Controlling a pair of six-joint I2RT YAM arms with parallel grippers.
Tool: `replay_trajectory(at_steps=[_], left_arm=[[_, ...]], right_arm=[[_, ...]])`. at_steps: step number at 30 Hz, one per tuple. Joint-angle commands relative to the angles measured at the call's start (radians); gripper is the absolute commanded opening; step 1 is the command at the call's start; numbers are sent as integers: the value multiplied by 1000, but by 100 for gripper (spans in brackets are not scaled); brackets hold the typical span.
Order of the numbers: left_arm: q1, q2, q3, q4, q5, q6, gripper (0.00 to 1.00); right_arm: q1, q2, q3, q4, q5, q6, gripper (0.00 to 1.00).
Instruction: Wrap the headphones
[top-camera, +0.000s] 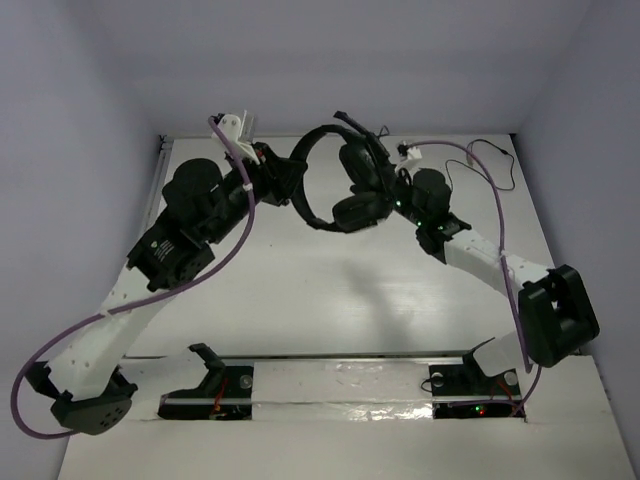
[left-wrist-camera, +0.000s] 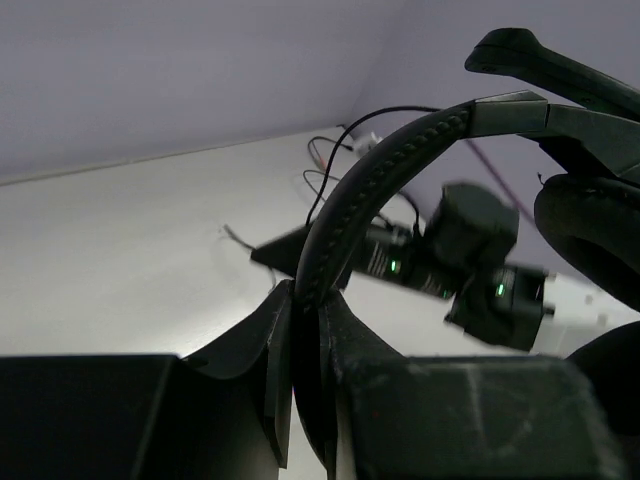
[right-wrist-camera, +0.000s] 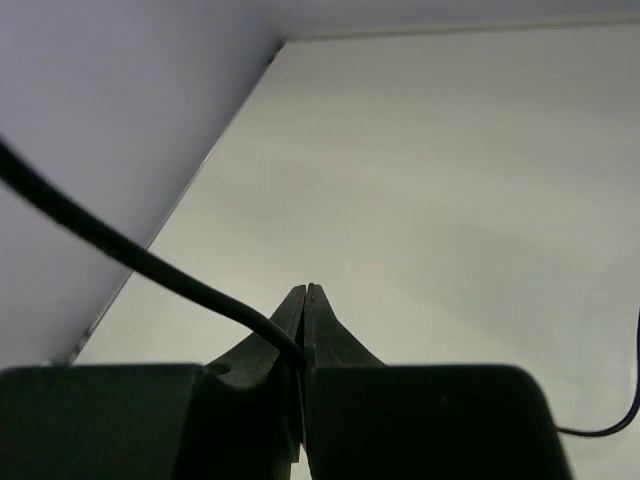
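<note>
While both arms reach over the white table (top-camera: 330, 290), the left arm (top-camera: 170, 250) and the right arm (top-camera: 480, 260) meet near its far edge, each trailing a thick purple robot cable (top-camera: 240, 240). Between them sit the headphones (top-camera: 345, 185), at the far middle of the table, held up by the left gripper only.

Their thin headband (left-wrist-camera: 370, 190) arches up and to the right in the left wrist view. In the overhead view it forms a ring on the left, and the two padded earcups (top-camera: 360, 165) hang close together on the right, one above the other.

The left gripper (left-wrist-camera: 305, 300) is closed on the headband, its two fingers pressed against either side of the band near its middle. The right gripper (right-wrist-camera: 305, 300) has its jaws shut almost tip to tip, pinching the thin dark cable (right-wrist-camera: 130, 250), which rises out to the left in its own camera.

More of that cable lies in loose loops on the table's far right corner (top-camera: 490, 165).
</note>
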Motion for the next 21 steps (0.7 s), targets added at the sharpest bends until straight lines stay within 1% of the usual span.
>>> replay_trajectory(at_steps=[1, 2, 4, 5, 6, 7, 8, 9, 11, 12, 13, 15, 17, 18, 20, 21], left_arm=[[71, 32, -15, 247, 36, -206, 0], [110, 43, -47, 278, 47, -233, 0], [131, 77, -70, 367, 44, -307, 0], [146, 89, -85, 392, 52, -330, 0], [160, 97, -94, 421, 97, -353, 0], [160, 112, -104, 474, 119, -378, 0], [160, 117, -110, 493, 136, -410, 0], [160, 123, -110, 507, 156, -422, 0], [160, 120, -107, 521, 144, -432, 0], [160, 118, -96, 515, 121, -427, 0], [169, 121, -82, 492, 113, -424, 0], [169, 120, -67, 493, 98, -430, 0], [169, 109, -49, 480, 66, -424, 0], [169, 108, -38, 467, -4, -397, 0], [169, 105, -15, 429, -72, -358, 0], [169, 108, 3, 418, -150, -340, 0]], right_arm=[[19, -7, -73, 169, -144, 55, 0], [37, -10, -88, 191, -158, 67, 0], [83, -15, -107, 229, -193, 71, 0], [97, -16, -122, 242, -191, 72, 5], [108, -16, -133, 265, -197, 74, 8], [117, -12, -145, 338, -210, 77, 11], [117, -1, -164, 381, -228, 93, 16], [117, 13, -167, 418, -275, 103, 19], [117, 71, -155, 487, -337, 129, 25], [117, 92, -153, 518, -387, 147, 27], [117, 115, -153, 588, -415, 179, 28], [140, 192, -145, 654, -492, 215, 34], [160, 235, -138, 725, -523, 265, 37], [186, 255, -139, 736, -526, 271, 37], [218, 255, -156, 719, -514, 262, 38], [252, 251, -161, 707, -498, 250, 38]])
